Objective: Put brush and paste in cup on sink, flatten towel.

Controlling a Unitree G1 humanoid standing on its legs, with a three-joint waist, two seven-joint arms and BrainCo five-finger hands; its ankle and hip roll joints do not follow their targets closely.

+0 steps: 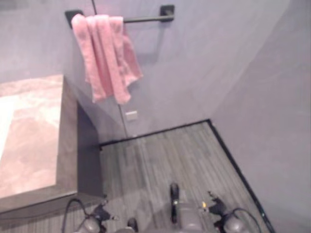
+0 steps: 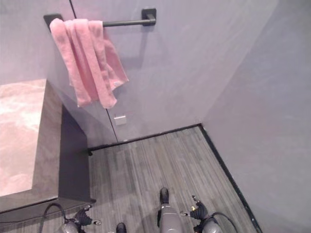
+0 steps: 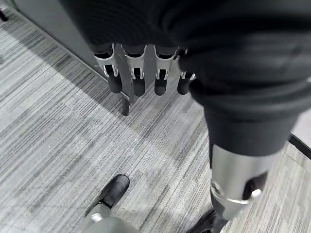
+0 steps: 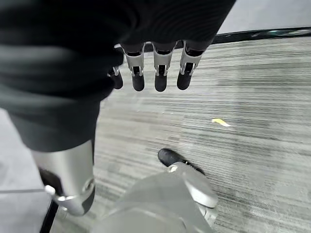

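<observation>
A pink towel (image 1: 104, 58) hangs bunched and folded over the left end of a dark wall bar (image 1: 148, 19), its lower corners uneven. My left hand (image 3: 138, 73) hangs low over the grey floor with relaxed fingers and nothing in it. My right hand (image 4: 160, 73) hangs the same way, fingers loose and empty, above the floor. Both hands are far below the towel.
A stone-look countertop (image 1: 29, 141) with a dark side panel stands at the left. Grey walls meet in a corner at the right, with a dark skirting line (image 1: 228, 150) along the floor. A small pale plate (image 1: 131, 115) sits on the wall under the towel. A yellow scrap (image 4: 221, 122) lies on the floor.
</observation>
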